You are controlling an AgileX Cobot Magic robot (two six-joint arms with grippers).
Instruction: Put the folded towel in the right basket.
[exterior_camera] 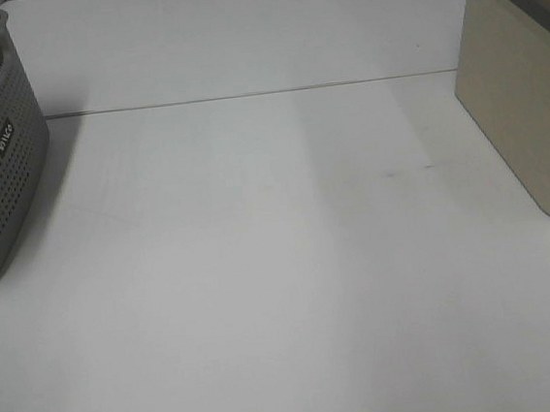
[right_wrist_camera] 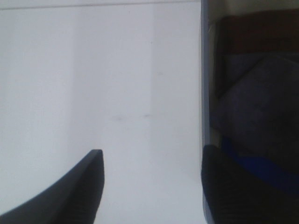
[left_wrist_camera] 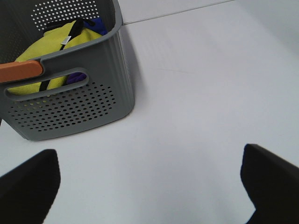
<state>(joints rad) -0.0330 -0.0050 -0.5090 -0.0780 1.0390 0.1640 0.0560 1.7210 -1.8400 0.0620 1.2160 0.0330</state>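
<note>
left hand [left_wrist_camera: 149,156] and right hand [right_wrist_camera: 152,161] are released, empty. the dark folded towel [right_wrist_camera: 257,93] in the upper-right basket [exterior_camera: 515,115] looks soft, light; pinch a thick fold.

I see a white table [exterior_camera: 283,293], matte, with a thin line crossing its far side. A grey perforated basket [exterior_camera: 2,154] stands on it at the left edge, a beige basket [exterior_camera: 524,114] (plain-walled, grey-rimmed) at the right, well apart.
</note>
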